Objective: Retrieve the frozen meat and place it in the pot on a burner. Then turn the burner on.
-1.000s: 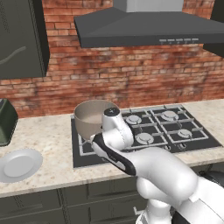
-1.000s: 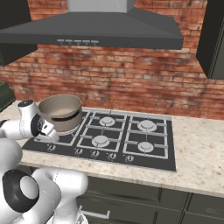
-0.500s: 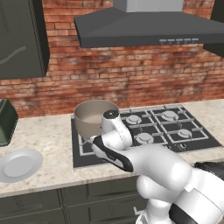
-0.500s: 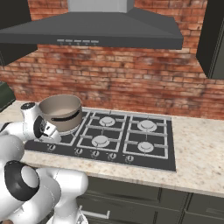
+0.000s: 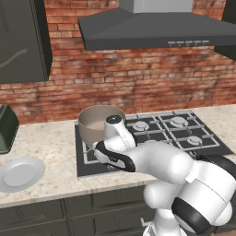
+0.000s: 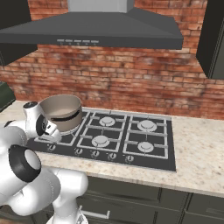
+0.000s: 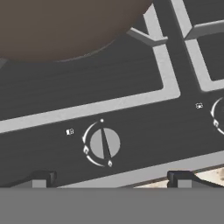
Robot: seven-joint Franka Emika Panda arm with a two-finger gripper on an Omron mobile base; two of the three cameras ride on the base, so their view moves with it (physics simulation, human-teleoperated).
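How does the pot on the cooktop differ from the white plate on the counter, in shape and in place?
The pot has tall straight sides and is grey-beige; the plate is flat, shallow and white. The pot stands on the black cooktop grate; the plate lies on the stone counter, left of the cooktop. Both are round.

pot (image 7: 65, 26) cropped, claw (image 7: 111, 177) tips barely visible — perhaps open

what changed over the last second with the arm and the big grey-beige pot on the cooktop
The white arm's hand sank a little toward the cooktop's front edge; the gripper now hangs over a small round grey knob, touching nothing. The large grey-beige metal pot, black cooktop and round white plate stayed put.
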